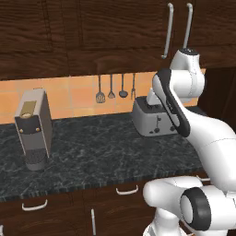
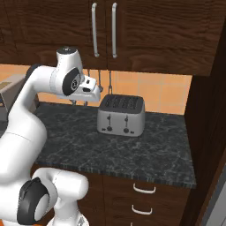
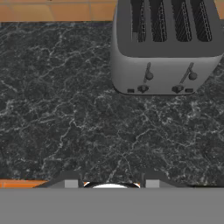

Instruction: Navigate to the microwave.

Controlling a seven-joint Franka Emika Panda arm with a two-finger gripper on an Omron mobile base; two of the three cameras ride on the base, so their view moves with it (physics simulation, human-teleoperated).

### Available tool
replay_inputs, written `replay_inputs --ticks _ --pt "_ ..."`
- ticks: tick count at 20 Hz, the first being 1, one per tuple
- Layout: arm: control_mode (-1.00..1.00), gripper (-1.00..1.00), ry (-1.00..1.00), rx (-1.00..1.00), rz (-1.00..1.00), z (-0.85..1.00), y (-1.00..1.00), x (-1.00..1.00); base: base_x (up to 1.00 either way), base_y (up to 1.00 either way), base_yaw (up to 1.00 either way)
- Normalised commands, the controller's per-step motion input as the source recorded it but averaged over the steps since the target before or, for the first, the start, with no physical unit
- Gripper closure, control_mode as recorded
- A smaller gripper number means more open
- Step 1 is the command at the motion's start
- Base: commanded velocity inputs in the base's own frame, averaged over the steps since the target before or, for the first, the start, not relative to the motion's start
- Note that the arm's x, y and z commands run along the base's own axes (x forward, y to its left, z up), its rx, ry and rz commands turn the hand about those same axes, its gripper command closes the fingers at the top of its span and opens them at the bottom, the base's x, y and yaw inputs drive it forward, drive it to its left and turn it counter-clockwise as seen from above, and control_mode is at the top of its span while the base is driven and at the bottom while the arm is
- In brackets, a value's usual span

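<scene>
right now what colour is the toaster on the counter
Silver-grey body with a dark slotted top; the toaster shows best in the hand view, standing on the black marbled counter.

A silver toaster [image 2: 121,115] stands on the dark marble counter [image 2: 145,154].

One toaster [image 2: 121,115], one coffee machine [image 1: 33,129], four hanging utensils [image 1: 111,88], two long cupboard handles [image 2: 104,30], one counter [image 1: 97,152].

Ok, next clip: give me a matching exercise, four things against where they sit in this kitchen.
Things:
1 toaster
2 coffee machine
3 hanging utensils
4 cabinet handles

Places:
A on the tiled wall
B on the doors above the counter
C counter, right end
D counter, left end

Pairs: 1-C, 2-D, 3-A, 4-B
</scene>
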Motion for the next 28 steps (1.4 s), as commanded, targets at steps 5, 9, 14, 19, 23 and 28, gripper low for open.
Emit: replay_inputs --ticks 5,9,14,19,23,28 --pt "1.0 -1.0 0.0 0.0 0.0 0.0 0.0 0.0 -0.18 0.0 0.0" --pt "1.0 -1.0 0.0 0.0 0.0 0.0 0.0 0.0 -0.22 0.0 0.0" --pt "1.0 -1.0 0.0 0.0 0.0 0.0 0.0 0.0 -0.2 0.3 0.36" --pt "1.0 -1.0 0.0 0.0 0.0 0.0 0.0 0.0 -0.05 0.54 0.92" --pt "1.0 -1.0 0.0 0.0 0.0 0.0 0.0 0.0 0.0 0.42 1.0" --pt "1.0 -1.0 0.0 0.0 0.0 0.0 0.0 0.0 0.0 0.43 0.98"
